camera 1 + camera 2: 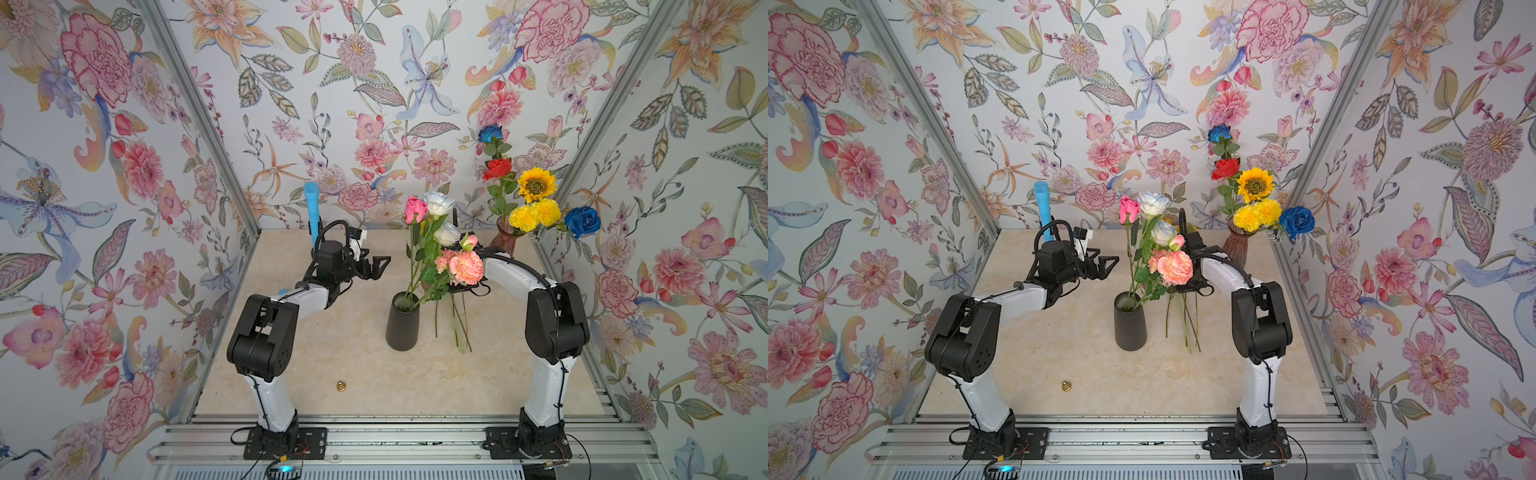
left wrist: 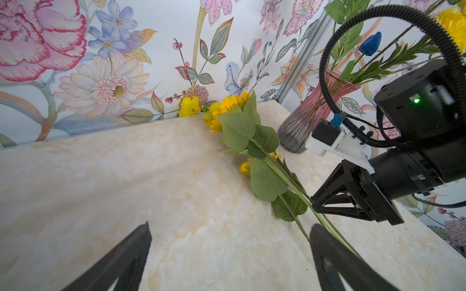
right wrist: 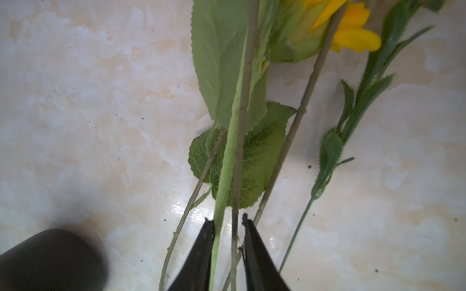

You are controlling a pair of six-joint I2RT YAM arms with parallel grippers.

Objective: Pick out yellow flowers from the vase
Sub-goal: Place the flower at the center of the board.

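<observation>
The left arm (image 1: 291, 297) bends at its elbow and holds the left gripper (image 1: 376, 266) up in the air, pointing at the roses (image 1: 465, 266). Its jaws are wide apart with nothing in them. The right arm (image 1: 511, 274) reaches down low behind the roses. The right gripper (image 3: 224, 219) is just over the table (image 1: 332, 365). Its jaws are a little apart, with two stems (image 3: 240, 131) loose between them. The yellow flowers (image 2: 227, 105) lie on the table beside the black vase (image 1: 402, 322). A sunflower (image 1: 537, 185) and yellow pompoms (image 1: 535, 214) stand in the glass vase (image 1: 505, 239) in the back corner.

Loose flowers (image 2: 264, 176) on table (image 1: 332, 374), just right of front vase (image 1: 402, 328); second vase (image 1: 505, 241) behind.
</observation>
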